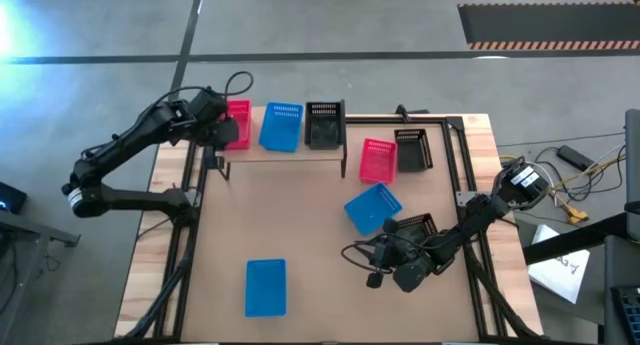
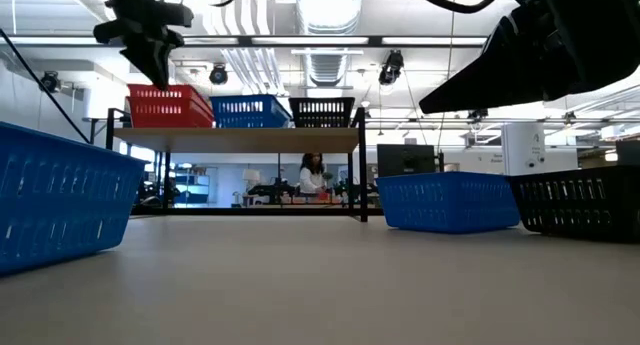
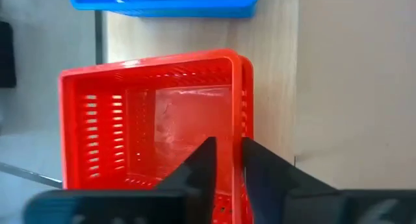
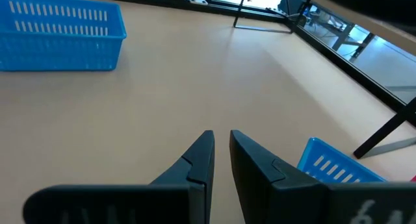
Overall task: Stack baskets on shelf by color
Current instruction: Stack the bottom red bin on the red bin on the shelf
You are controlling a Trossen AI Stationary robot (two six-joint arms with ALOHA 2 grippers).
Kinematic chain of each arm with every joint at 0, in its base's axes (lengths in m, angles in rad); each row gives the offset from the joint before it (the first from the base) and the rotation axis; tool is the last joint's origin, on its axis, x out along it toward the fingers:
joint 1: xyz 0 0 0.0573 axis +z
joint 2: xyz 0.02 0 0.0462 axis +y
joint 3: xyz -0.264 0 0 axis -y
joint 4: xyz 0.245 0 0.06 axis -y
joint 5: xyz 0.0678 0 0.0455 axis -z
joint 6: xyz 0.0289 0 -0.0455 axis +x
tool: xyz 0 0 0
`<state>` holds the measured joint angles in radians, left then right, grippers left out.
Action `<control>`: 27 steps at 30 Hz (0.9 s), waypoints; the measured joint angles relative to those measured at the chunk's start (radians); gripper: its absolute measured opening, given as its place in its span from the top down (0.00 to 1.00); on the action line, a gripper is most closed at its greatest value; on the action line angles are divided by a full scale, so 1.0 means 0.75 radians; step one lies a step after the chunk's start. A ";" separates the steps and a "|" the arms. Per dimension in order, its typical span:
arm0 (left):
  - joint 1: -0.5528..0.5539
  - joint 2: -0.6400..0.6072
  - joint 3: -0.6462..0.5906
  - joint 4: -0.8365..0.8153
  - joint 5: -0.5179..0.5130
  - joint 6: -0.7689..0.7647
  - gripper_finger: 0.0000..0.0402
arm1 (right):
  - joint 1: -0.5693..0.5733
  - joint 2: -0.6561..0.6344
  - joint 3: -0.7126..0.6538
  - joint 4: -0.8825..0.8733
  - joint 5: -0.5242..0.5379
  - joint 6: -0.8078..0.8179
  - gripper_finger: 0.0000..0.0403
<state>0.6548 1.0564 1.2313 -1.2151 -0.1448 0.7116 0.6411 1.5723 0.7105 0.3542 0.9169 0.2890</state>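
left pincer [image 3: 224, 160] astride red basket [image 3: 153, 120] wall | shelf [image 1: 285, 153]

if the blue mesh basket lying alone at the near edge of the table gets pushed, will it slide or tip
The blue perforated plastic basket would probably slide rather than tip: it sits low and wide on the smooth wooden tabletop. It likely weighs little, since its walls are thin and full of slots. A push at one corner would probably spin it, with nothing beside it.

The left end effector [image 1: 222, 135] hangs over the end basket [image 1: 238, 123] on the shelf [image 1: 290, 153], two more baskets [image 1: 281, 126] ranged beyond it. Near the right end effector [image 1: 385, 260] on the desk [image 1: 320, 305], one basket [image 1: 372, 207] lies just behind and another [image 1: 265, 286] sits well off to its side.
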 joint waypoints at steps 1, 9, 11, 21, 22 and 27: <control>0.000 -0.006 0.006 0.002 0.000 0.000 0.83 | 0.000 0.000 0.000 0.000 0.000 0.000 0.89; 0.000 -0.035 0.092 0.006 -0.009 -0.136 0.60 | 0.000 0.000 0.000 0.001 0.000 -0.001 0.89; 0.000 -0.028 0.082 0.022 -0.069 -0.209 0.60 | 0.000 0.000 0.000 0.001 0.000 -0.002 0.89; 0.001 0.145 -0.019 0.141 -0.156 -0.279 0.81 | 0.000 0.000 0.000 0.005 0.000 -0.001 0.89; 0.001 0.159 -0.019 0.140 -0.135 -0.277 0.83 | 0.000 0.000 0.000 0.005 0.000 -0.001 0.89; 0.000 0.180 -0.015 0.071 -0.023 -0.237 0.90 | 0.000 0.000 0.000 0.005 0.000 -0.001 0.89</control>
<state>0.6548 1.1915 1.2199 -1.1622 -0.1622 0.5339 0.6411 1.5723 0.7105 0.3576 0.9169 0.2882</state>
